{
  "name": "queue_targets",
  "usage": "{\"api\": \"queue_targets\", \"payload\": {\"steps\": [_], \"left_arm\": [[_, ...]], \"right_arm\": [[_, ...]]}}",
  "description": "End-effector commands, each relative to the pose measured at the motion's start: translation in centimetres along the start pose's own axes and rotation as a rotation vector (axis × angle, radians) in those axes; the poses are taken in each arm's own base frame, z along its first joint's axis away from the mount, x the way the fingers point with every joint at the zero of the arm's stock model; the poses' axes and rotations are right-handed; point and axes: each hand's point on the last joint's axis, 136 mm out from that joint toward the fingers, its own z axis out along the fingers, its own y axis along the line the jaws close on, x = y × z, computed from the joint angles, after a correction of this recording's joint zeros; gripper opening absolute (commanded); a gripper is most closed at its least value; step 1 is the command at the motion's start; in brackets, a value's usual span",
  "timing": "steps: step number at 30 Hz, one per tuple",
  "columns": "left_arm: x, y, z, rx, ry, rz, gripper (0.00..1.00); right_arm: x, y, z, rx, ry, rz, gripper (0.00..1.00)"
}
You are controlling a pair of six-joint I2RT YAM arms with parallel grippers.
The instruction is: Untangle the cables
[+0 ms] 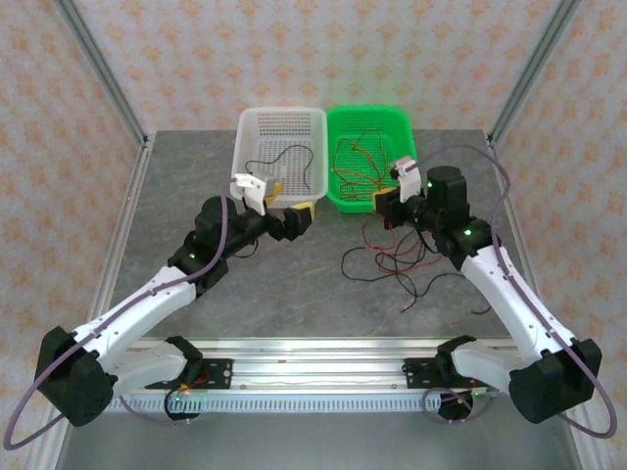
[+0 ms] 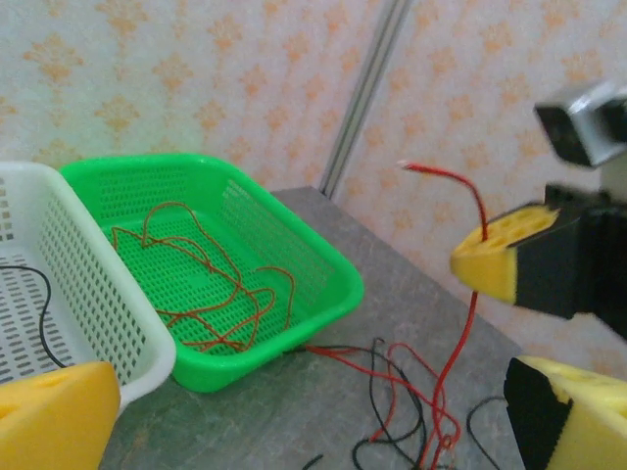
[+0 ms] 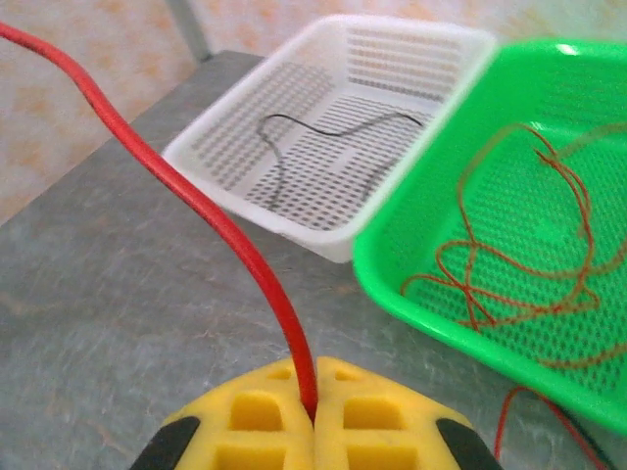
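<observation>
Now the right gripper (image 3: 313, 397) pinches one red cable (image 3: 211, 220); the left gripper (image 1: 291, 213) is spread. One black cable (image 3: 333, 130) lies in the white basket (image 1: 241, 147); a tangle (image 1: 397, 257) sits on the table (image 1: 196, 196) before the green basket (image 1: 382, 122).

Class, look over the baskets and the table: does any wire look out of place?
Yes. A tangle of red and black wires sprawls on the table in front of the green basket, not inside it. The right gripper pinches one red wire rising from that tangle.
</observation>
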Motion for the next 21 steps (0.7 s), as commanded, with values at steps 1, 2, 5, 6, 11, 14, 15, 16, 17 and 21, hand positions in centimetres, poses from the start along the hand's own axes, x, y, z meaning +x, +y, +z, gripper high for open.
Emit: {"api": "queue_targets", "payload": {"steps": [1,2,5,6,11,14,15,16,17,21], "left_arm": [[0.4,-1.8,0.2,0.059,-0.011,0.127,0.98],[0.8,-2.0,0.2,0.062,-0.006,0.139,0.97],[2.1,-2.7,0.4,0.071,0.008,0.172,0.94],[2.5,-3.0,0.4,0.075,0.011,0.18,0.93],[4.3,-4.0,0.3,0.092,0.024,0.23,0.9],[5.4,-4.9,0.3,0.113,0.027,0.27,0.9],[5.6,-5.2,0.3,0.12,0.023,0.284,0.9],[6.0,-5.5,0.3,0.128,0.022,0.297,0.9],[6.1,-6.0,0.2,0.141,0.008,0.311,0.9],[6.9,-7.6,-0.1,0.201,-0.036,0.364,0.91]], "right_arm": [[-1.9,3.7,-2.0,-0.181,-0.052,-0.238,0.0],[-2.0,4.0,-2.2,-0.201,-0.051,-0.263,0.0],[-2.2,4.9,-2.7,-0.264,-0.046,-0.314,0.0],[-2.2,5.1,-2.8,-0.285,-0.046,-0.328,0.0],[-2.5,5.9,-3.8,-0.373,-0.062,-0.37,0.0],[-2.9,6.6,-4.9,-0.438,-0.094,-0.394,0.0],[-3.0,6.7,-5.3,-0.461,-0.105,-0.399,0.0],[-3.2,6.9,-5.7,-0.478,-0.116,-0.404,0.0],[-3.4,7.0,-6.1,-0.496,-0.129,-0.41,0.0],[-3.7,7.6,-7.5,-0.571,-0.158,-0.432,0.0]]}}
